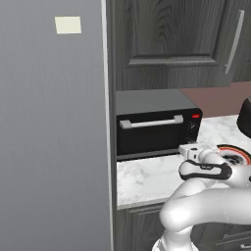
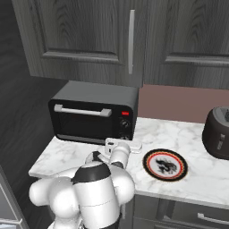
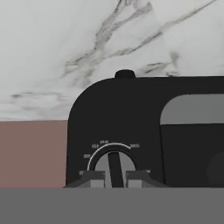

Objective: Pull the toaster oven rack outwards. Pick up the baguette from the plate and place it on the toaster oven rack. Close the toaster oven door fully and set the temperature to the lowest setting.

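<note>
Looking along the hand camera, I see the gripper [image 3: 115, 175] right at a knob [image 3: 114, 164] on the toaster oven [image 3: 131, 127], one dark finger tip on each side of the knob's raised black bar. The jaws stand narrow, with only that bar between them, but I cannot tell whether they actually press on it. That view is rolled over, so the marble shows above the oven and a white arc of dial markings curves over the knob.

From the base cameras, my white arm reaches forward over the marble counter [image 2: 58, 154], and the hand [image 2: 120, 145] sits low in front of the oven's right end, below the small red light [image 2: 125, 113] and by the two black knobs [image 2: 125, 125]. The toaster oven door [image 2: 82, 123] stands upright and closed, its silver bar handle [image 2: 82, 110] running along the top edge. I can make out nothing of the rack or the bread behind the dark glass.

Just right of my wrist, the plate [image 2: 165, 164] lies flat on the counter with its orange-red rim, white ring and dark patterned centre, and it carries nothing. Farther right, near the wall, a large dark rounded toaster [image 2: 217, 133] stands well apart from the oven. Dark wood cabinets [image 2: 89, 36] hang above, and a tall grey panel [image 1: 51, 137] rises at the oven's left.
</note>
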